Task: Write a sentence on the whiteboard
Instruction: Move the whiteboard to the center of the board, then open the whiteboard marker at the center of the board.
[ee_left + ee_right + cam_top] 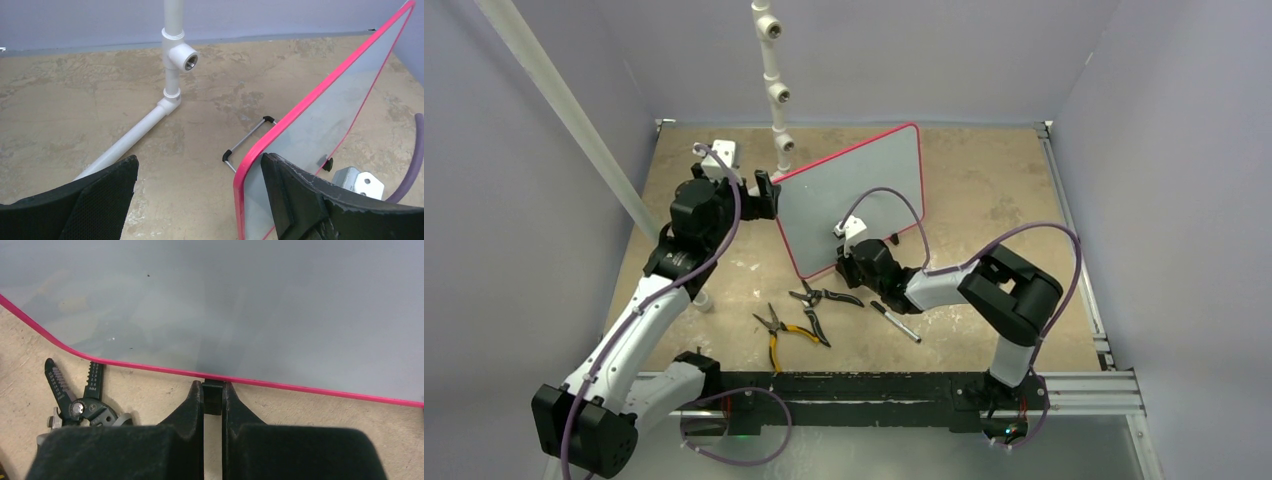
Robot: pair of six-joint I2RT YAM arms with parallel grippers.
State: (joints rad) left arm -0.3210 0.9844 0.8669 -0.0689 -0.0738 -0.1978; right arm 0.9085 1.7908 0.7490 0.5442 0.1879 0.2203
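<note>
From my seat the job looks barely begun. The whiteboard (854, 200) sits in the middle of the overhead view, apparently propped at a slant on the worktop (984, 190). Its grey face is blank in every view, with no writing on it. My right hand (213, 390) is pressed together, pinching the small black foot (213, 399) under the board's pink lower edge. My left hand (200, 165) is spread wide, with the board's corner just inside one finger and nothing gripped. The marker (896, 322) lies loose on the worktop below the board, beside the black pliers (824, 297). I judge that I am only steadying the board. Picking up the marker and writing the whole sentence are not yet done.
</note>
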